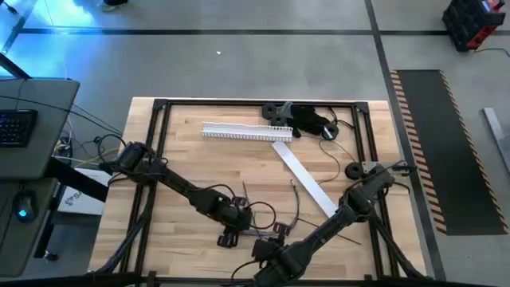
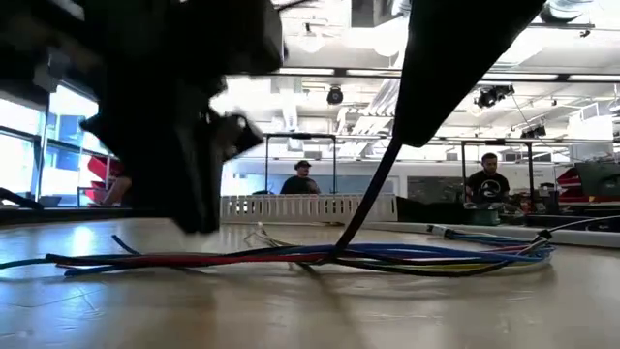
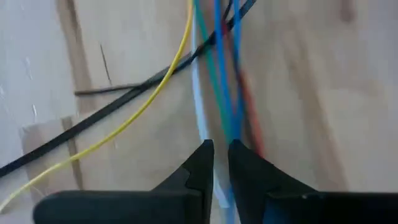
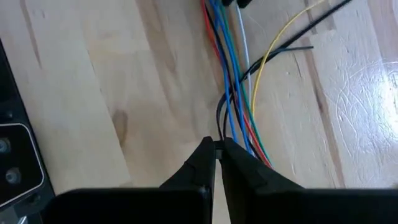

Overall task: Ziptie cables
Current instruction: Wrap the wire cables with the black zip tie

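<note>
Wrist views: left gripper (image 3: pixel 221 149) hangs above the cables (image 3: pixel 224 81); right gripper (image 4: pixel 216 147) nips the black ziptie; no tie cinched yet.

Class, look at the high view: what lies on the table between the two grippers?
In the high view, the cables lie between the left gripper and the right gripper, a loose bunch on the wooden table; nothing else shows there.

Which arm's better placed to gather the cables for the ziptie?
Probably left. The left gripper hangs above the cables, fingers nearly shut over the blue strands. The right gripper is beside the same bunch, its fingers pinching the black ziptie. Close call; both are near.
</note>
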`<state>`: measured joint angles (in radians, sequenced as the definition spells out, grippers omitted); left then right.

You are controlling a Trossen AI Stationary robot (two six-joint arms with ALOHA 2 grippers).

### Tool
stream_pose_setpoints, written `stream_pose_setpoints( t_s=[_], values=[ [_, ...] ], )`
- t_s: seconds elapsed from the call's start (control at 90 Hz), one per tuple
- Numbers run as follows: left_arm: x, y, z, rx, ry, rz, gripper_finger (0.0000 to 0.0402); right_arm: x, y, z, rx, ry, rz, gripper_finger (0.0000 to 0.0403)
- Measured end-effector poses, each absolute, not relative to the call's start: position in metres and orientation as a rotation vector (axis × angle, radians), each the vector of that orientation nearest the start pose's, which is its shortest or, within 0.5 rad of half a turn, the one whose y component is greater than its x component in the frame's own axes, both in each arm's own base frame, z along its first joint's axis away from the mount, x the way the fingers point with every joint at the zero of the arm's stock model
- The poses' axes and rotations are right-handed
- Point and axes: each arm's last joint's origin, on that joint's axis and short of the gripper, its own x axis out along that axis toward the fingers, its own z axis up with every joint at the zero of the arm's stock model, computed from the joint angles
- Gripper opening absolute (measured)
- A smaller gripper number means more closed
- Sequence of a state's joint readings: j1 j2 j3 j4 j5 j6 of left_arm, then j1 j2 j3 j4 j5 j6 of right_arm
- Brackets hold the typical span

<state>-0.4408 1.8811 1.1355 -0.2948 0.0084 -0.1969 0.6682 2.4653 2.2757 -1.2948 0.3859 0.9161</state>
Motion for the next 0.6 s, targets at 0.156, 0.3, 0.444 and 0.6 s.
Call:
stream_pose_setpoints(
  t_s=[0.156, 0.3, 0.444, 0.6],
  values=[
    [0.342, -0.160, 0.155, 0.087, 0.945, -0.272, 0.0009, 0.389, 0.293, 0.187, 0.042, 1.216, -0.352, 0.0000],
    [0.353, -0.152, 0.158, 0.120, 0.855, -0.237, 0.0022, 0.389, 0.293, 0.187, 0.044, 1.214, -0.350, 0.0000],
    [0.365, -0.138, 0.163, 0.120, 0.769, -0.205, 0.0025, 0.389, 0.294, 0.187, 0.041, 1.211, -0.343, 0.0000],
    [0.375, -0.127, 0.157, 0.089, 0.751, -0.219, 0.0005, 0.390, 0.294, 0.187, 0.044, 1.208, -0.341, 0.0000]
  ],
)
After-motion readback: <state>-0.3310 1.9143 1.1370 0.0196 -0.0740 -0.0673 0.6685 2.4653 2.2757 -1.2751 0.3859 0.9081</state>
